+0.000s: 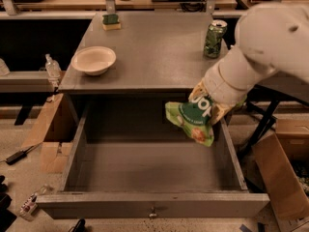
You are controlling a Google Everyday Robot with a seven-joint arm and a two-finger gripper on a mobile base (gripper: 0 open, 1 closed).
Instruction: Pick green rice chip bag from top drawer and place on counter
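The green rice chip bag (193,120) hangs crumpled from my gripper (207,103), which is shut on its top edge. The bag is lifted above the right side of the open top drawer (145,163), just below the counter's front edge. The big white arm comes in from the upper right and hides most of the gripper. The counter (154,47) is the flat grey top of the cabinet, behind and above the bag. The drawer holds nothing else that I can see.
A white bowl (93,60) sits at the counter's left front. A green drink can (214,32) stands at the right rear, close to my arm. A yellow-green sponge (111,21) lies at the back left. Cardboard boxes (280,173) flank the cabinet on the floor.
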